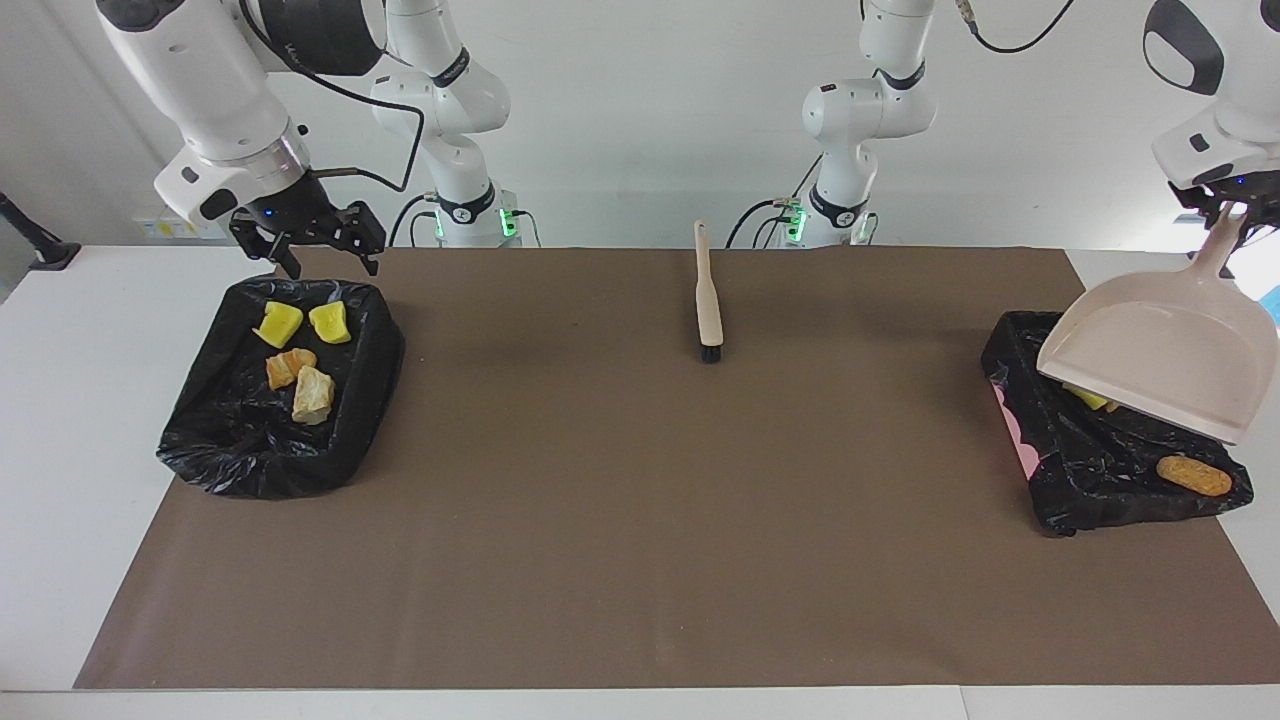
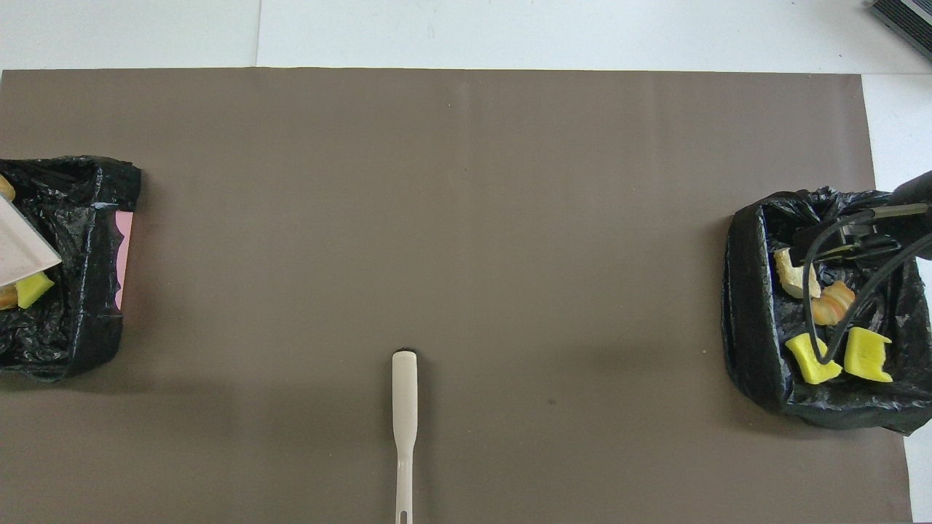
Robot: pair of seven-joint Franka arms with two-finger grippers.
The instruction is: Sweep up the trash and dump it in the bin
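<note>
trash sits in two black-lined bins: four chunks point(image 1: 297, 360) in the bin point(image 1: 210, 440) at the right arm's end, others point(image 1: 1193, 475) in the bin point(image 1: 1060, 500) at the left arm's end. left gripper point(image 1: 1228, 203), clamped on the dustpan point(image 1: 1160, 355) handle, tips it over that bin; dumping looks nearly done. right gripper point(image 1: 318, 250) hangs over its bin, jaws apart. the brush point(image 1: 708, 295) lies on the mat; next, the dustpan should probably be set down.

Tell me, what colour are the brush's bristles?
Black; the brush shows them best in the facing view.
</note>
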